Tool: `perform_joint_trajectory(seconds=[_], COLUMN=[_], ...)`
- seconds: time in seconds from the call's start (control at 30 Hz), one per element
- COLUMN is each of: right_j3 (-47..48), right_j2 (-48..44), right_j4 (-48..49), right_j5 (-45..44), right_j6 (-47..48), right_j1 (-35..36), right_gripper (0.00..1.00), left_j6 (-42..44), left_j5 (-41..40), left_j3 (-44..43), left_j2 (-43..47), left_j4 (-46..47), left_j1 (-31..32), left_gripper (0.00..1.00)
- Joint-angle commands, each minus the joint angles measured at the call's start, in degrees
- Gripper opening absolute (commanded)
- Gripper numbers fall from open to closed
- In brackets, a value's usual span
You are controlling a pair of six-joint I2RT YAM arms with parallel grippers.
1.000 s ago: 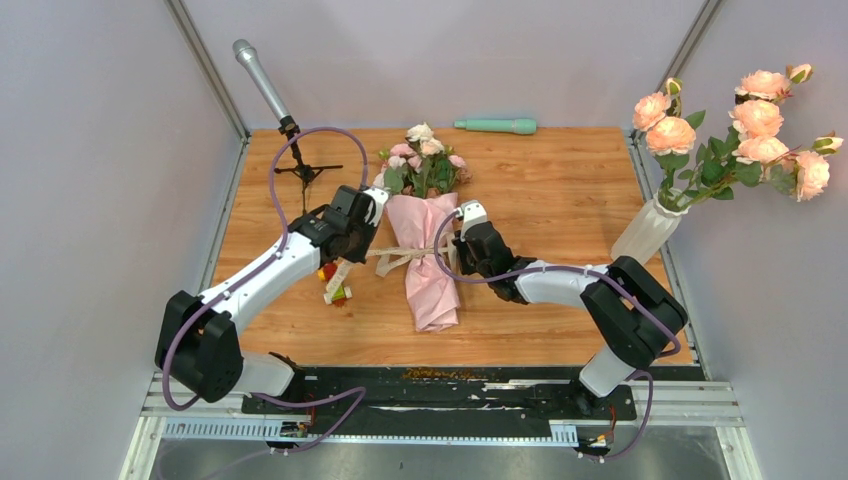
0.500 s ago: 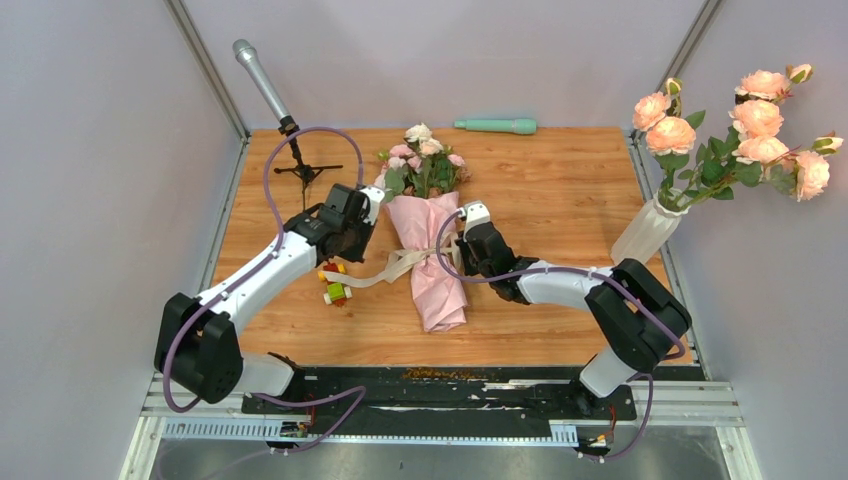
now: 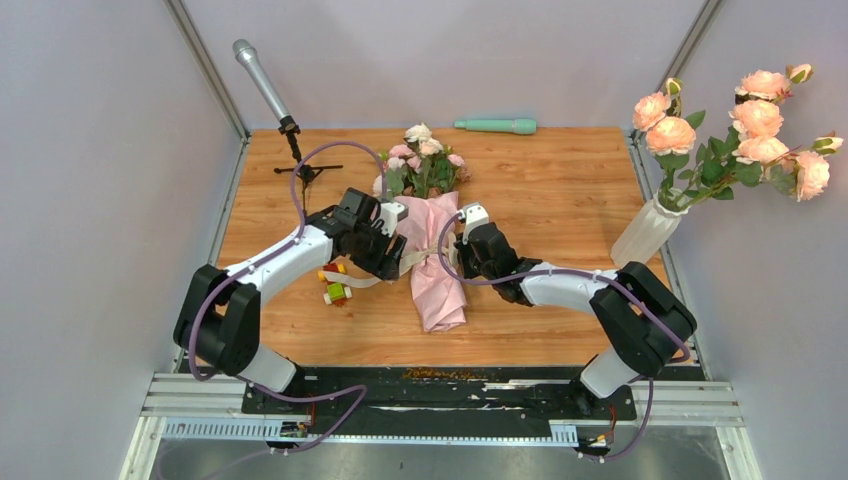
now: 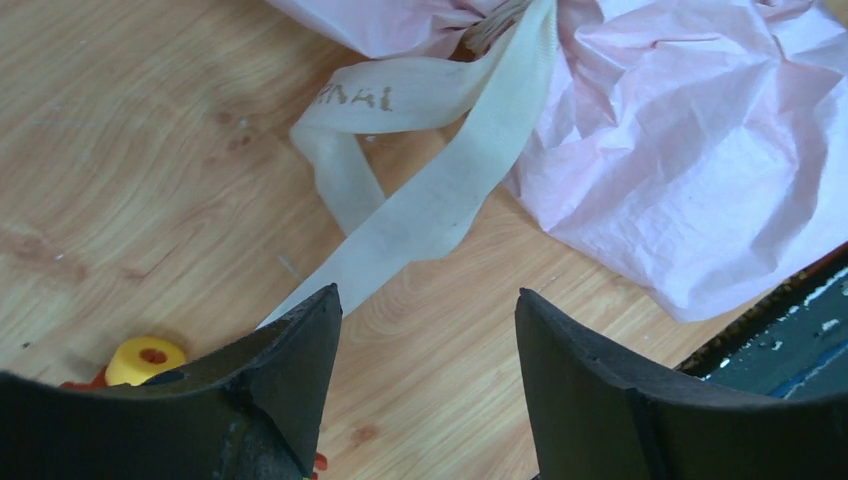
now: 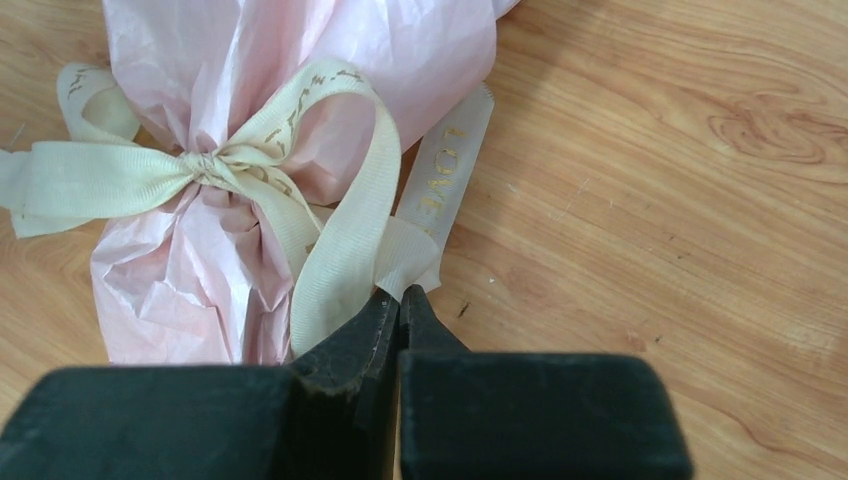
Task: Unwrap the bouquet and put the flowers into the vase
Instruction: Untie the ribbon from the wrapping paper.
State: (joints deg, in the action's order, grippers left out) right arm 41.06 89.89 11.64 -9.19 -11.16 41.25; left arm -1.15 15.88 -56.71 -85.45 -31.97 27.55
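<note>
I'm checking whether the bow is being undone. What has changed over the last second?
The left gripper opened, letting go of the ribbon end it had drawn leftward, and swung right, close to the bouquet. The ribbon now lies slack on the table. Unchanged: the right gripper stays shut on the ribbon's other tail, the bouquet is still wrapped, the vase has not moved.

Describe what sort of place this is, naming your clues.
Probably a robotics lab cell: left arm and right arm bolted at the edge of a wooden table, plain walls with metal posts, a microphone on a stand.
</note>
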Motion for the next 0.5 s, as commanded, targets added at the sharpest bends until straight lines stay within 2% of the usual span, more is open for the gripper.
perform_joint_trajectory(seconds=[0.0, 0.2, 0.47], right_j3=[-0.77, -1.11, -1.06], right_j2=[-0.59, -0.03, 0.20], right_j4=[4.07, 5.85, 5.86], right_j5=[2.82, 5.02, 7.01], right_j6=[-0.71, -0.92, -0.72], right_j1=[-0.26, -0.30, -0.49], right_gripper=[0.00, 0.00, 0.00], left_j6=[0.59, -0.58, -0.56], left_j5=[5.88, 5.95, 6.16], left_j3=[-1.03, -2.37, -6.48], left_j2=[-2.52, -6.03, -10.45], left_j4=[3.13, 4.44, 6.96], left_j1=[-0.22, -0.24, -0.22], left_gripper=[0.74, 0.79, 0.80])
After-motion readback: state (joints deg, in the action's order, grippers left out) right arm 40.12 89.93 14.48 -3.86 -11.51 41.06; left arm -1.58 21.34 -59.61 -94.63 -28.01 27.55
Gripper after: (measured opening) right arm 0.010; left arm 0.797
